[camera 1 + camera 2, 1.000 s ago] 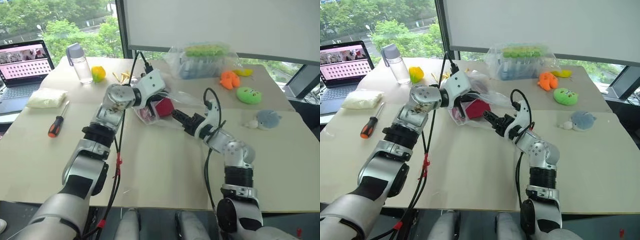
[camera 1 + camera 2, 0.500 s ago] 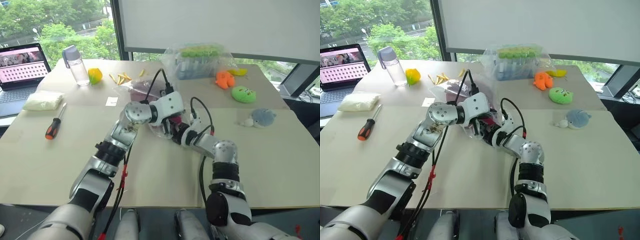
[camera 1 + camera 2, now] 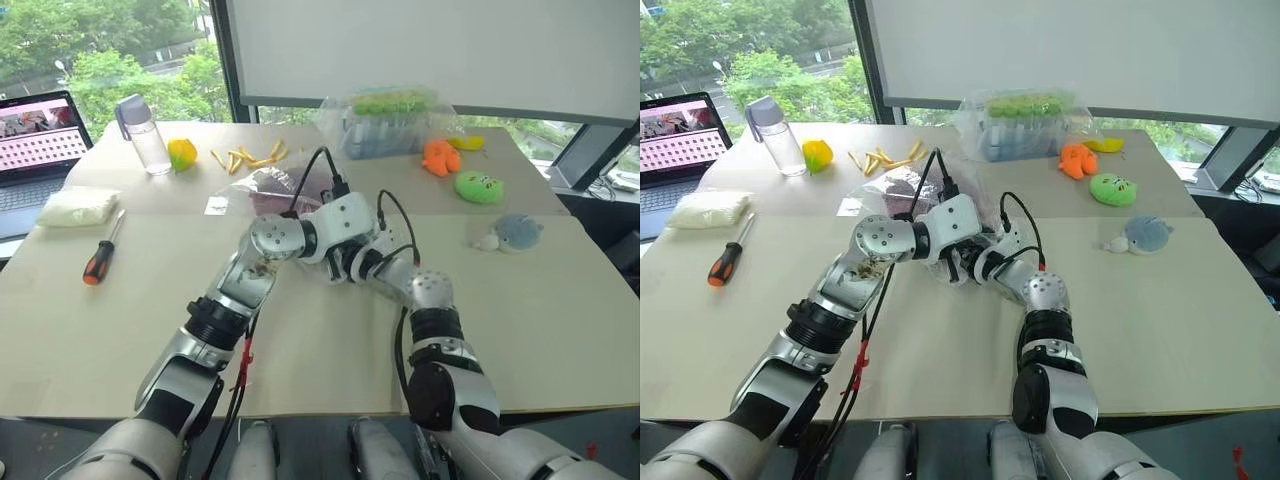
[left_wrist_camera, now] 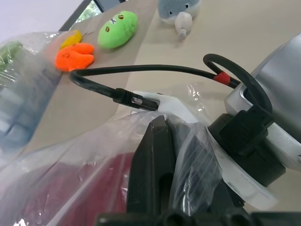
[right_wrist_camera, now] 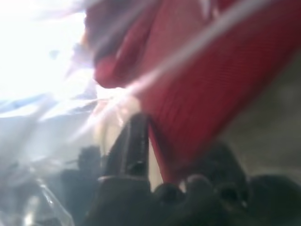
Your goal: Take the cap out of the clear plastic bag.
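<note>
The clear plastic bag [image 3: 272, 186] lies crumpled mid-table with the dark red cap [image 3: 902, 186] inside it. My left gripper [image 4: 171, 136] is shut on a fold of the bag's film, and the red fabric [image 4: 61, 188] shows through the plastic just beside it. My right gripper [image 5: 160, 150] reaches into the bag from the other side and is closing on the cap's red cloth [image 5: 202, 80]. In the head views both hands meet at the bag's near edge, left hand [image 3: 338, 228] over right hand [image 3: 372, 262], hiding the fingertips.
A wrapped tray [image 3: 395, 125] stands at the back. Orange [image 3: 438, 157], green [image 3: 478, 186] and grey-blue [image 3: 515, 232] plush toys lie on the right. On the left are a laptop [image 3: 40, 130], a bottle [image 3: 140, 135], a screwdriver [image 3: 100, 255] and a white pack [image 3: 72, 207].
The right gripper has gone from wide open to nearly shut, still closing, rolling and pushing into the bag. The left hand drew back toward me with the bag. The camera view shifted a little.
</note>
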Robot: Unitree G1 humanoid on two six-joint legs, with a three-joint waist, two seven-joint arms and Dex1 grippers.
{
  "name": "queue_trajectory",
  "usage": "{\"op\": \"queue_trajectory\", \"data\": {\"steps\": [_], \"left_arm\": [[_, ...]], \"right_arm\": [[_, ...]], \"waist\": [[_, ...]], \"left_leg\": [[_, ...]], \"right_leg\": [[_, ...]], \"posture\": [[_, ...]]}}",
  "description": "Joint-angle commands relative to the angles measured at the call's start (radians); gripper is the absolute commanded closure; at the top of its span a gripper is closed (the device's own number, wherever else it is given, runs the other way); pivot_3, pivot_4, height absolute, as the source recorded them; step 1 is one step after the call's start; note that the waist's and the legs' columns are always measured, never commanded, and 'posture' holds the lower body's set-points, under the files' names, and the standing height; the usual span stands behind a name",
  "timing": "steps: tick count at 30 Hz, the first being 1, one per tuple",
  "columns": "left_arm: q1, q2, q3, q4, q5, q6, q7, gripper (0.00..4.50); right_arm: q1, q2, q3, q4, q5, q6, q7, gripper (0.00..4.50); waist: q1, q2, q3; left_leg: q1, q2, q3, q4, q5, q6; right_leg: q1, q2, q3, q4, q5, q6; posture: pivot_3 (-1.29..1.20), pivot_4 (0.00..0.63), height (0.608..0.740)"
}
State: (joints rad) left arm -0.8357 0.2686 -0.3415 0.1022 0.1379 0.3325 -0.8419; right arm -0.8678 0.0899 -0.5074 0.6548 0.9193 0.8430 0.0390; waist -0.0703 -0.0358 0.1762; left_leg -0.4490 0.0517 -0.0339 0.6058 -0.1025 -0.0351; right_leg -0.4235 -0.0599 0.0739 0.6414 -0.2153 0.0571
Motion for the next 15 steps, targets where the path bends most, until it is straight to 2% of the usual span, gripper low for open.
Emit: {"op": "queue_trajectory", "data": {"steps": [1,6,12,15], "left_arm": [[0.0,0.006,-0.037,-0.011,0.022,-0.051,0.007,4.5],[0.008,-0.007,-0.026,0.032,0.011,-0.08,0.028,4.5],[0.019,-0.021,-0.045,0.076,0.01,-0.118,0.035,4.5],[0.014,-0.028,-0.062,0.107,0.008,-0.146,0.041,4.5]], "right_arm": [[-0.004,0.01,-0.003,-0.092,0.028,0.034,-0.035,4.42],[0.062,-0.009,-0.002,-0.357,0.108,0.214,-0.18,4.42],[0.2,-0.054,-0.03,-0.687,0.381,0.42,-0.382,4.42],[0.265,-0.127,-0.009,-0.787,0.553,0.462,-0.492,4.42]], "waist": [[0.0,0.0,0.0],[0.007,0.001,0.001],[0.026,0.001,0.001],[0.027,0.002,0.001]], "left_leg": [[0.001,0.0,0.0,0.0,0.0,-0.001],[-0.001,0.0,0.0,-0.002,0.0,0.0],[-0.007,0.0,-0.001,-0.002,-0.001,0.002],[-0.007,0.0,-0.001,-0.002,-0.001,0.002]], "right_leg": [[0.001,0.0,0.0,0.0,-0.003,-0.006],[-0.001,0.0,0.0,0.0,-0.004,-0.005],[-0.004,-0.001,-0.002,-0.003,-0.003,-0.001],[-0.004,-0.001,-0.002,-0.004,-0.003,0.0]], "posture": [[0.0,0.15,0.74],[0.0,0.15,0.74],[0.0,0.15,0.74],[0.0,0.15,0.74]]}}
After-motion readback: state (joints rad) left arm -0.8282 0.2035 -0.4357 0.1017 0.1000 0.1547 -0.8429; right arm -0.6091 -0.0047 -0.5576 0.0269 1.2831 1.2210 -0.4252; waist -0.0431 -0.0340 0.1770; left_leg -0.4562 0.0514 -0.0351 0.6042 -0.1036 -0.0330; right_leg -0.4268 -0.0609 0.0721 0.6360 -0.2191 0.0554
